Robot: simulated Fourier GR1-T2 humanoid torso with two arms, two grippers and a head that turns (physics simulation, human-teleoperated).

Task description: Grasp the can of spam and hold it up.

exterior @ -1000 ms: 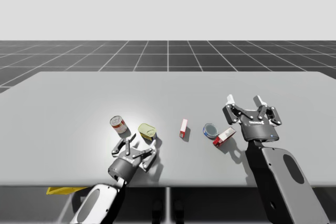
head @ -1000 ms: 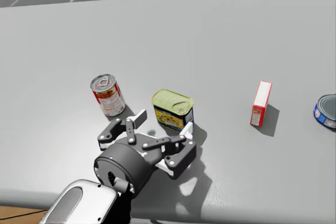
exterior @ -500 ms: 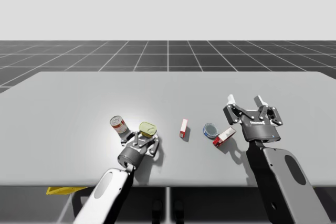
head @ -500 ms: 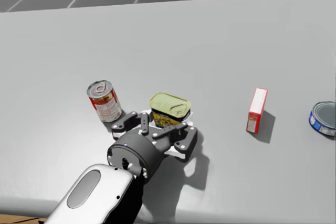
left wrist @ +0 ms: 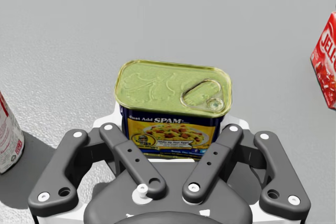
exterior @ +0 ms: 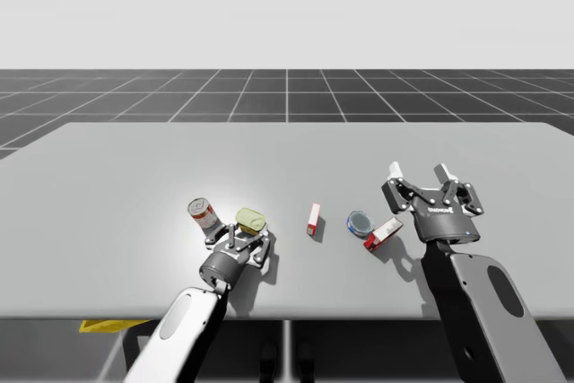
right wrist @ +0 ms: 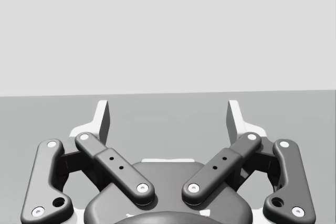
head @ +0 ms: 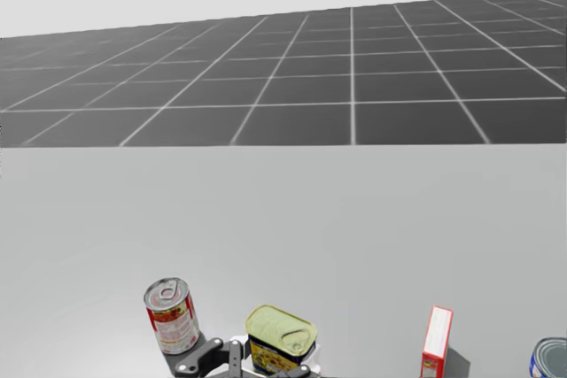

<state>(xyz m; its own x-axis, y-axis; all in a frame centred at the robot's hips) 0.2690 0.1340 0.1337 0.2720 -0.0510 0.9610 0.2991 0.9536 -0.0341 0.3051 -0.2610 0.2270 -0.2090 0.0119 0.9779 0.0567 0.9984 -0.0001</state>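
Observation:
The spam can [left wrist: 173, 103], a blue rectangular tin with a yellow-green lid, stands upright on the grey table [exterior: 126, 177]; it also shows in the high view [exterior: 252, 219] and the head view [head: 280, 334]. My left gripper [left wrist: 172, 129] reaches in low from the near side [exterior: 244, 234] and is shut on the can, one finger against each side of its base. Its dark links show just below the can in the head view [head: 257, 365]. My right gripper [exterior: 417, 170] is held open above the table's right part, with nothing between its fingers [right wrist: 168, 116].
A red-labelled round can [exterior: 203, 213] stands close beside the left gripper [head: 172, 316]. An upright red box [exterior: 313, 218] is to the spam can's right, then a flat blue tin [exterior: 359, 222] and a red-and-white box [exterior: 384, 233] near my right arm.
My head has turned upward, so the cans now sit low in the head view. My left gripper has moved forward onto the spam can and closed around it. The right arm has not moved.

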